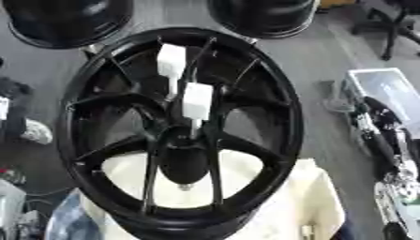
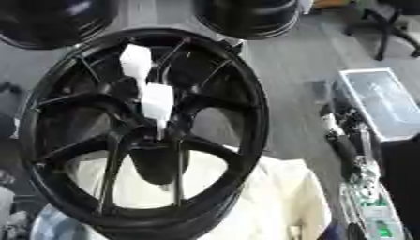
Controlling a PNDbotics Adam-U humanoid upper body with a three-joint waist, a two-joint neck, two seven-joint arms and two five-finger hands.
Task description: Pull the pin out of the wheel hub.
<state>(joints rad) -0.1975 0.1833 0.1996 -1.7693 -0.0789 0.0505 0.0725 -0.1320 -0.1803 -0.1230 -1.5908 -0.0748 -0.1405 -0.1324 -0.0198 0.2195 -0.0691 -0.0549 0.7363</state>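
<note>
We look down on a black wheel hub that fills most of both views. It has slim paired spokes running from a dark centre out to a thick rim, and it rests on something covered in cream-white cloth, which shows through the lower spoke gaps and spreads out to the lower right.

Two white pins stand out of the hub face near its centre. Each has a blocky white head on a thin white stem. The upper pin sits toward the top of the hub, its stem going down into the spoke area. The lower pin stands just below and slightly right of it, its stem entering the hub just above the dark centre boss. Both are seated in the wheel, and nothing touches either one.

We see neither of our hands in these views, so we cannot say how our fingers stand or whether they hold anything.

Behind the hub, at the top edge, lie two more dark wheels. At the right stands a grey-white box, with a dark jumble of equipment below it that we cannot make out.
</note>
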